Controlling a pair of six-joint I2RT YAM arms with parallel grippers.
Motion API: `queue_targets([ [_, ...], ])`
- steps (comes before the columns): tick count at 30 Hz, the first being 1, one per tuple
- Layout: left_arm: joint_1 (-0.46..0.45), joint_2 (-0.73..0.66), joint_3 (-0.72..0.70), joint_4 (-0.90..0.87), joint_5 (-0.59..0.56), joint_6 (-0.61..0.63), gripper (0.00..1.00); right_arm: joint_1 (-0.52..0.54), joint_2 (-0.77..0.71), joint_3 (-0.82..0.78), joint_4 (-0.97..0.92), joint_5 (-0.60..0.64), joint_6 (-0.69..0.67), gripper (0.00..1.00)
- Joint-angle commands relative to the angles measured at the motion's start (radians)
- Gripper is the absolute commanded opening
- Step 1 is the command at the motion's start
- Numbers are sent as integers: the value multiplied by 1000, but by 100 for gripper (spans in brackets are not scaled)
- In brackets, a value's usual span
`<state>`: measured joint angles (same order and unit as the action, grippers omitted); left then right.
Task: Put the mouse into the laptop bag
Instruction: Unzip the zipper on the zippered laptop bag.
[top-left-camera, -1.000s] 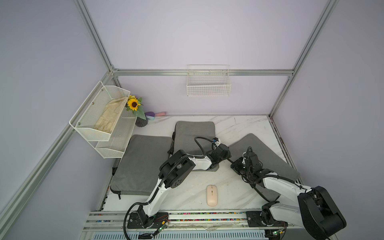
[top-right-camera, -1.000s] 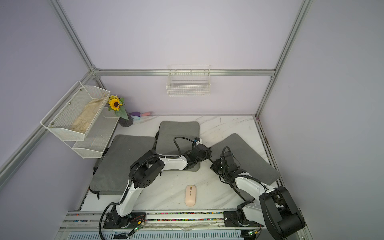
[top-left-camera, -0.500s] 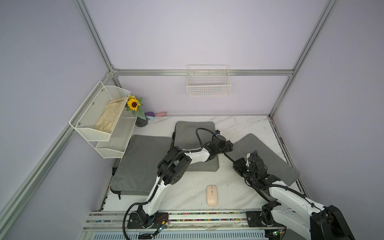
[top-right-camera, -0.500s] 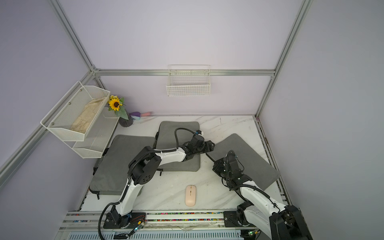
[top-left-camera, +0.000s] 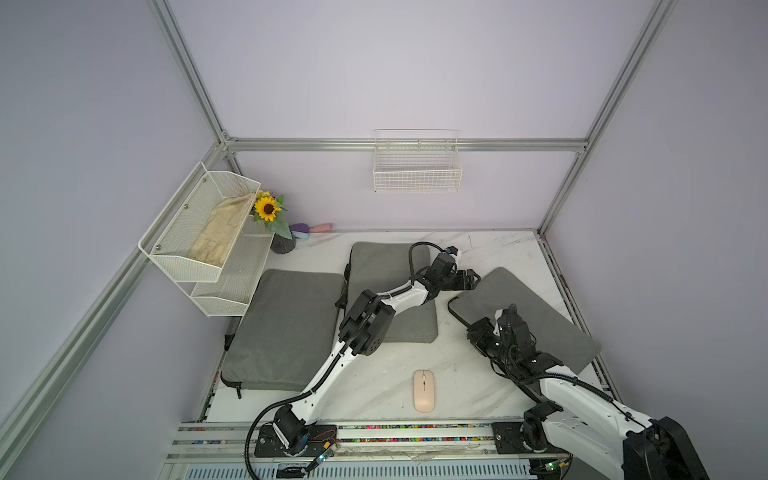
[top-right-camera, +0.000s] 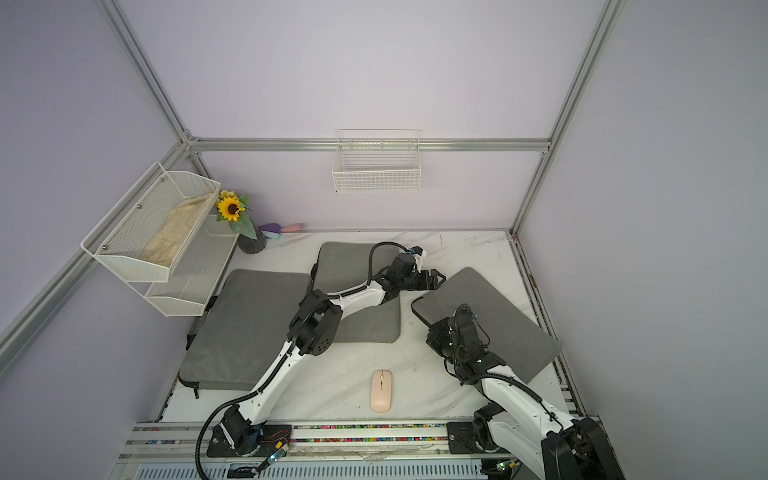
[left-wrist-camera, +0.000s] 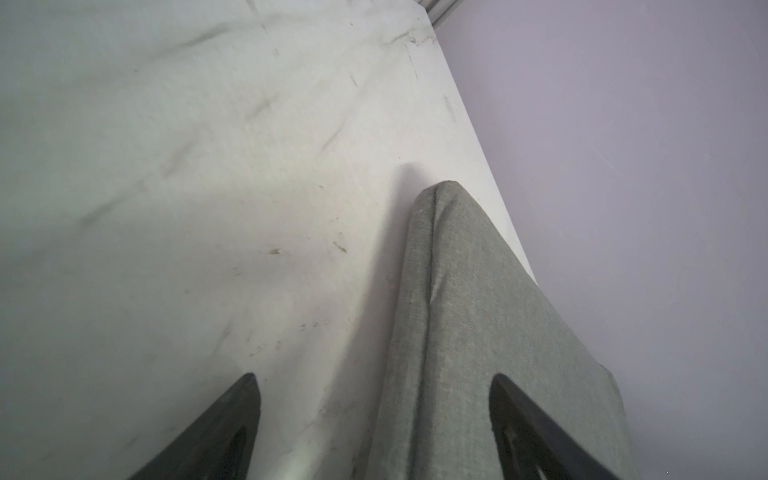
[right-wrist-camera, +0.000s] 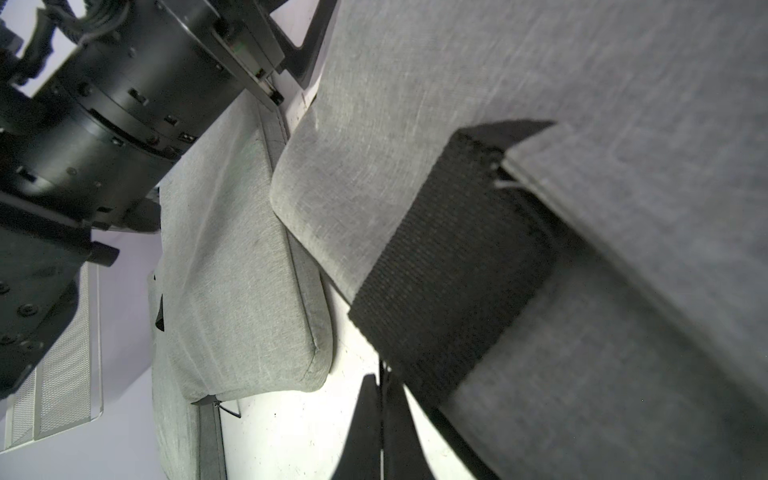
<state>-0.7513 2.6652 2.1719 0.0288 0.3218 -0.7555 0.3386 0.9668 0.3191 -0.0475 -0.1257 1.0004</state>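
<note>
1. Bags not in play: the left bag (top-left-camera: 291, 328), by the left edge of the table (top-left-camera: 490, 249), and the middle bag (top-left-camera: 386, 266), toward the back edge, lie flat. Neither is being worked, so both are best left alone.
2. The mouse (top-left-camera: 424, 390) lies bare near the table's front edge, about midway along and well apart from both arms. It is probably best left until a bag mouth gapes.
3. The left gripper (top-left-camera: 468, 279) is spread wide and empty at the far edge of the right laptop bag (top-left-camera: 540, 316). In its wrist view, one finger (left-wrist-camera: 511, 399) is over fabric and the other over marble. It should likely pinch only the top layer, then lift gently.
4. The right gripper (right-wrist-camera: 380, 380) is closed at the bag's near-left edge, beside the black strap (right-wrist-camera: 449, 257). Whether it pinches anything cannot be told. It would serve best as an anchor, holding the bag down against the lift.
</note>
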Motion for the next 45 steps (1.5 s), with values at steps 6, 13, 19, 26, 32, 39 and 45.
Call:
queue_targets([
  [6, -23, 7, 11, 46, 109, -27, 21, 2, 1, -14, 32, 13, 1, 0],
  [13, 12, -148, -150, 49, -29, -30, 0, -56, 90, 30, -39, 107, -5, 0],
  [19, 43, -266, -276, 103, -17, -36, 0, -202, 166, 74, -30, 85, -74, 0],
  [26, 32, -384, -528, 274, -8, -113, 0, -369, 287, 152, -7, 1, -150, 0],
  [32, 5, -446, -696, 409, -23, -193, 0, -376, 352, 147, 34, -78, -177, 0],
  [39, -31, -444, -695, 415, -69, -226, 0, -325, 255, 98, 11, -212, -218, 0],
  [45, -32, -428, -694, 424, -103, -257, 0, -137, 182, 87, -38, -178, -189, 0],
])
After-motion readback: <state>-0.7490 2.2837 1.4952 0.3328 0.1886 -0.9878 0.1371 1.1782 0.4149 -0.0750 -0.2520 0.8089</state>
